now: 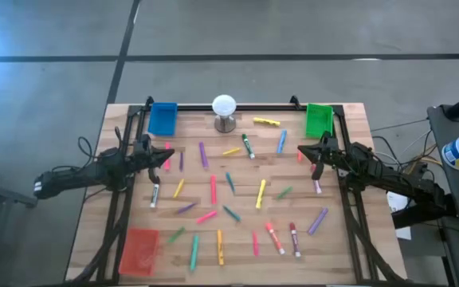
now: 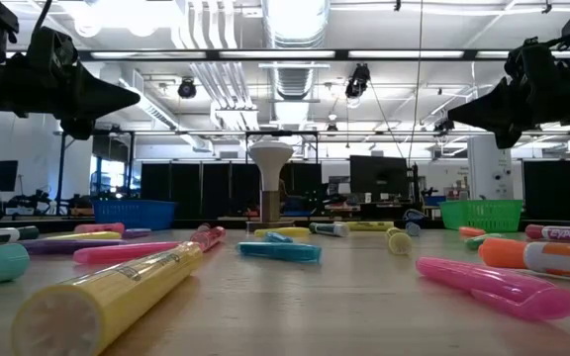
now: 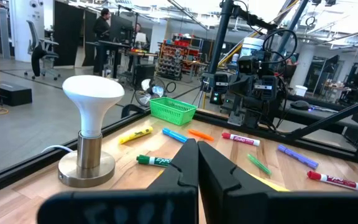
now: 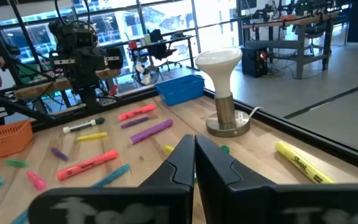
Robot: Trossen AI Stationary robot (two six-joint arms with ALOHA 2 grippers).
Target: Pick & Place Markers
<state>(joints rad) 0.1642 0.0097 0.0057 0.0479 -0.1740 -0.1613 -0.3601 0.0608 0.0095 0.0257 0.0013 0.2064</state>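
Several markers [image 1: 213,190] in pink, yellow, green, purple, blue and red lie flat and scattered on the wooden table [image 1: 349,239]; the low view shows a yellow marker [image 2: 107,292] and a pink marker [image 2: 498,285] close up. My left gripper [image 1: 170,155] hovers level above the table's left side, shut and holding nothing. At the right side my right gripper [image 1: 300,150] hovers the same way, shut and holding nothing. Each wrist view shows its fingers pressed together, in the left wrist view [image 3: 196,163] and the right wrist view [image 4: 194,160].
A blue tray [image 1: 162,118] stands at the far left, a green tray [image 1: 318,120] at the far right, a red tray [image 1: 139,250] at the near left. A white ball on a metal stand [image 1: 225,112] stands at the middle of the far edge. A black frame rims the table.
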